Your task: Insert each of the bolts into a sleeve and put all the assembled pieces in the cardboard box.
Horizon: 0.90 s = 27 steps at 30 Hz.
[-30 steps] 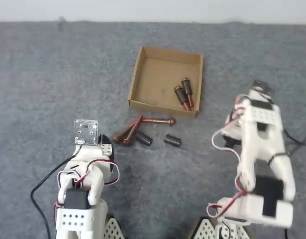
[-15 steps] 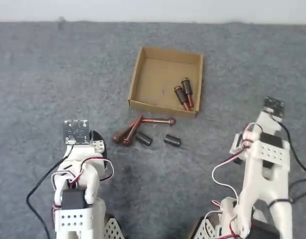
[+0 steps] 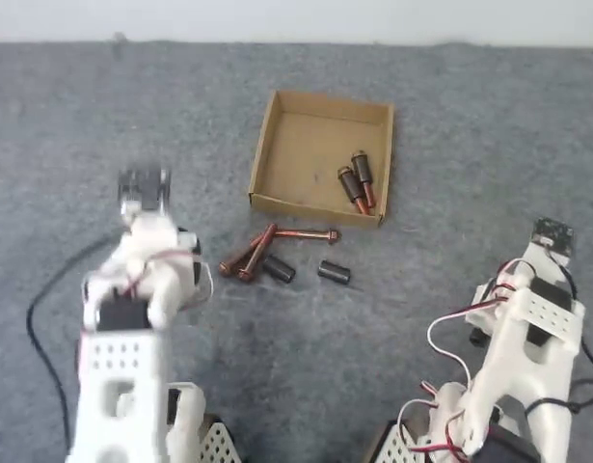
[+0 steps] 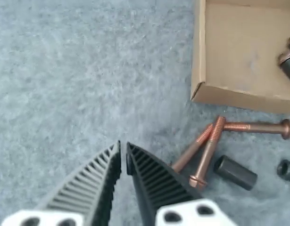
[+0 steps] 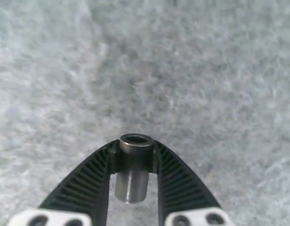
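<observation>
Meanwhile, the right gripper point(image 5: 135, 149) is clamping a sleeve point(image 5: 132, 174), open bore showing, while the left gripper point(image 4: 123, 149), jaws pressed together and empty, is hovering nearer the loose bolts point(image 4: 207, 153) at its four o'clock

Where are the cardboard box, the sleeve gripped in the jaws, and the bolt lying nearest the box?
cardboard box point(image 3: 306, 154), high view: bare floor inside it.
sleeve point(image 5: 133, 172), right wrist view: middle of its dark body.
bolt point(image 3: 304, 234), high view: middle of its copper shaft.
</observation>
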Tool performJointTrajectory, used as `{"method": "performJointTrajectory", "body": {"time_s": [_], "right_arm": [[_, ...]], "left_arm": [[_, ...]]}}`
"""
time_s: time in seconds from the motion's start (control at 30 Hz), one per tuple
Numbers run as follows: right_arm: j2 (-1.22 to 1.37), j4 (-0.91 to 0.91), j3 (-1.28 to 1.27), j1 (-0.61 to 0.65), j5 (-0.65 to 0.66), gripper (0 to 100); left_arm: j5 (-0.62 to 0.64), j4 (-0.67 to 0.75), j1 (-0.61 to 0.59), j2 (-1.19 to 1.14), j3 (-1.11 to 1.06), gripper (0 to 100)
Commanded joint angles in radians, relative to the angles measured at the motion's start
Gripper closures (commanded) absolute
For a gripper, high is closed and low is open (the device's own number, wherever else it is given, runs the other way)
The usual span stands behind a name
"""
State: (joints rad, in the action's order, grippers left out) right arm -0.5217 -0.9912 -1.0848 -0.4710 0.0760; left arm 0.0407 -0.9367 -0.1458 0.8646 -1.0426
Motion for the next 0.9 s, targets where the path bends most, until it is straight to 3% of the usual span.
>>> {"method": "performJointTrajectory", "body": {"time_s": [0.0,0.2,0.37,0.6,0.7,0.87], "right_arm": [[-0.047,0.012,0.005,-0.038,0.035,99.1],[-0.047,0.024,-0.005,-0.047,0.038,99.0],[-0.047,0.025,-0.006,-0.047,0.038,99.0],[-0.047,0.027,-0.006,-0.045,0.038,99.0],[-0.047,0.027,-0.006,-0.045,0.038,99.0],[-0.047,0.025,-0.006,-0.015,0.04,99.0]], "left_arm": [[-0.014,0.005,0.043,-0.23,0.214,98],[-0.037,-0.029,0.278,-0.393,0.323,98],[-0.261,-0.029,0.428,-0.454,0.346,98],[-0.5,-0.02,0.572,-0.578,0.349,98],[-0.534,0.012,0.626,-0.638,0.349,98],[-0.565,0.057,0.611,-0.746,0.404,94]]}}
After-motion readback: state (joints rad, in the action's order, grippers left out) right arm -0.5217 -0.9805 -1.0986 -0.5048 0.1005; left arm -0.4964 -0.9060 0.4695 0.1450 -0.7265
